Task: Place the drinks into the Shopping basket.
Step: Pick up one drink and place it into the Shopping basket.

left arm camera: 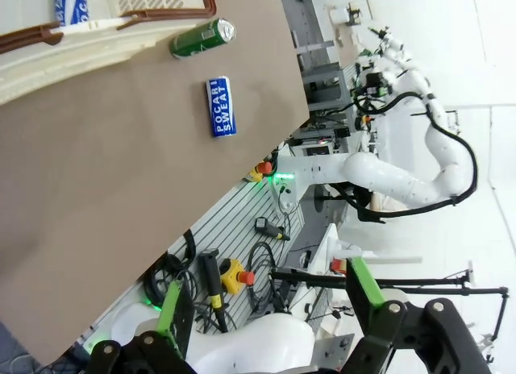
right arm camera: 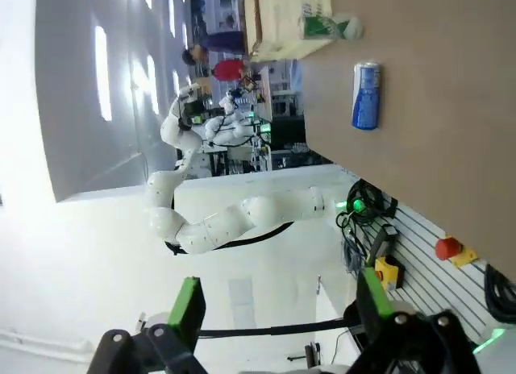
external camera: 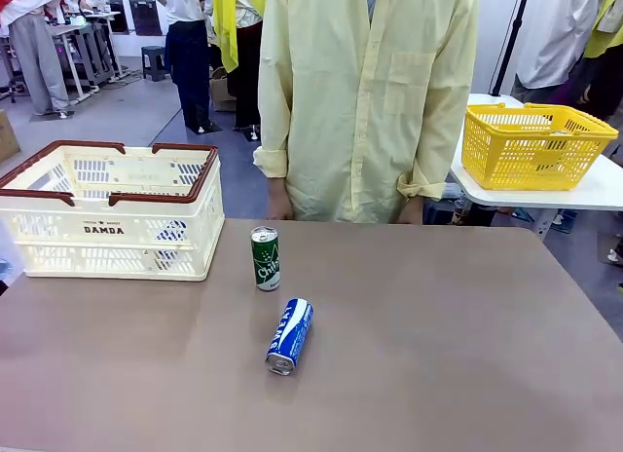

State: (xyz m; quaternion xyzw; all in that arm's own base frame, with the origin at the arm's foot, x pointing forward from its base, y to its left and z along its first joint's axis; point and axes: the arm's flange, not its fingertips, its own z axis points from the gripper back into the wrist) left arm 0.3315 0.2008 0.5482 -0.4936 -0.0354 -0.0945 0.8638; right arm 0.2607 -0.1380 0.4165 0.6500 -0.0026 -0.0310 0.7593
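You see the slim blue aluminium can, lettered POCARI SWEAT, lying along 1–7 o'clock. The green aluminium can stands upright at its 11 o'clock. The cream-white perforated plastic crate reads DAMDA. The left gripper and right gripper both gape wide, empty.

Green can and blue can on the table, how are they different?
The green can stands upright; the blue can lies on its side. The green can sits nearer the person; the blue can lies farther from them. Both are slim and outside the Shopping basket.
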